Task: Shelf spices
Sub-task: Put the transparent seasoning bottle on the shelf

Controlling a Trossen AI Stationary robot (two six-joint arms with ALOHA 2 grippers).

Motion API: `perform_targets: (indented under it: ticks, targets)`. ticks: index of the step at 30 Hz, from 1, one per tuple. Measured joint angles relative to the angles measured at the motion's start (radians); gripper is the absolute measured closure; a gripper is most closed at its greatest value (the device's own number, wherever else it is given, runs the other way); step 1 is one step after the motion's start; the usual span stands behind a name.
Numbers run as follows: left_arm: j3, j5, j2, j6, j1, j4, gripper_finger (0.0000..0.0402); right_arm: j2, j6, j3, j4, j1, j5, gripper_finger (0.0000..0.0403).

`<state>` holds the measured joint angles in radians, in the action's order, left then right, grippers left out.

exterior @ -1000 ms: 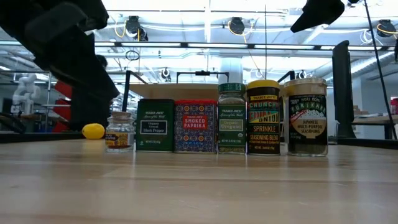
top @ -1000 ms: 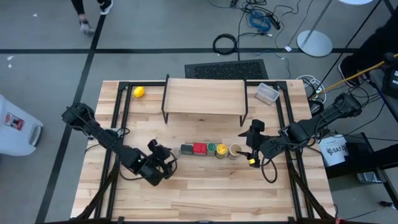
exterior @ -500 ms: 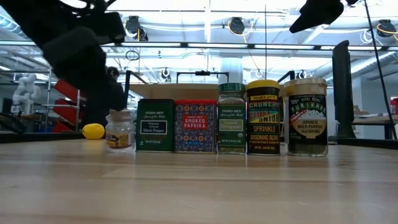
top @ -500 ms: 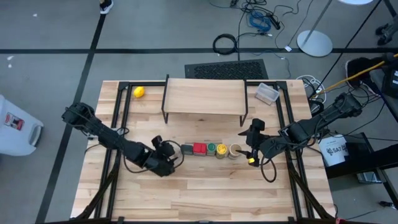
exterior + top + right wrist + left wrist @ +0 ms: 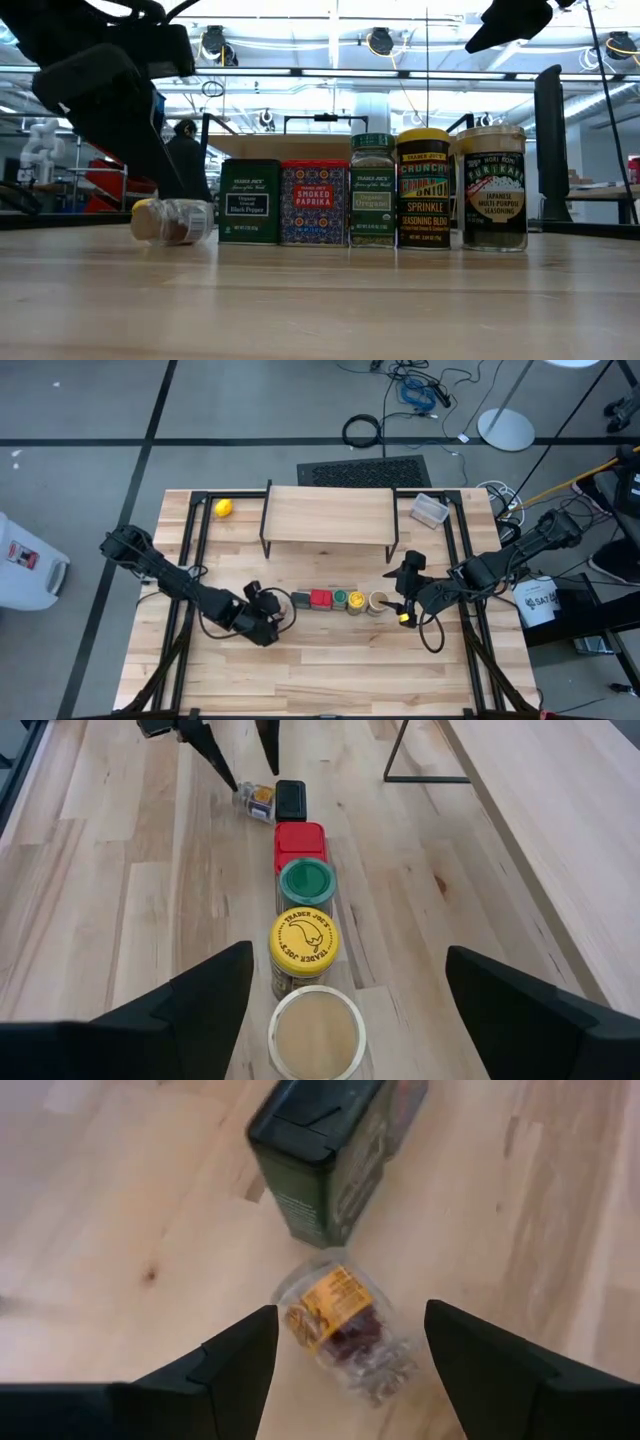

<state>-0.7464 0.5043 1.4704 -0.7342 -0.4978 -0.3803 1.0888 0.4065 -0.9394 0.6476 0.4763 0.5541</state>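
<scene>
tiny jar (image 5: pixel 341 1330): lying on its side on the table, at the row's end beside the dark tin (image 5: pixel 330 1155)
left gripper (image 5: pixel 345 1355): angled low over the jar, fingers spread either side, gripping nothing
row: dark tin, red tin (image 5: pixel 299 846), green-lidded jar (image 5: pixel 306 883), yellow-lidded jar (image 5: pixel 303 942), tan-topped jar (image 5: pixel 315 1031), upright
right gripper (image 5: pixel 345 1010): wide open, empty, at the row's other end
shelf (image 5: pixel 328 516): behind the row

We see a grey floor (image 5: pixel 250 405) crossed by dark tape lines (image 5: pixel 300 440), with coiled cables (image 5: pixel 362 430) and a round white lamp base (image 5: pixel 505 428) beyond the wooden counter (image 5: pixel 340 660). A black mat (image 5: pixel 365 470) lies just behind the counter, and a white bin (image 5: pixel 25 570) stands to its left. At table height, we look into a bright hall with ceiling lights (image 5: pixel 380 40), overhead beams (image 5: pixel 300 72) and a person (image 5: pixel 187 160) standing far back.
</scene>
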Motion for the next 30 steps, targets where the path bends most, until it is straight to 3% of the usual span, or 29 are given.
perform_targets:
  ticks: [6, 17, 30]
  targets:
    - [0.0, 0.02, 0.0, -0.168, -0.009, 0.008, 0.0139, 0.0, 0.0, 0.0, 0.0, 0.0, 0.0, 0.0085]
    - [0.0, 0.065, 0.015, -0.203, -0.041, 0.079, 0.0139, 0.0, 0.0, 0.0, 0.0, 0.0, 0.0, 0.0085]
    - [0.0, 0.069, 0.178, -0.212, -0.041, 0.252, 0.0139, 0.0, 0.004, 0.0, 0.0, 0.0, -0.001, 0.0085]
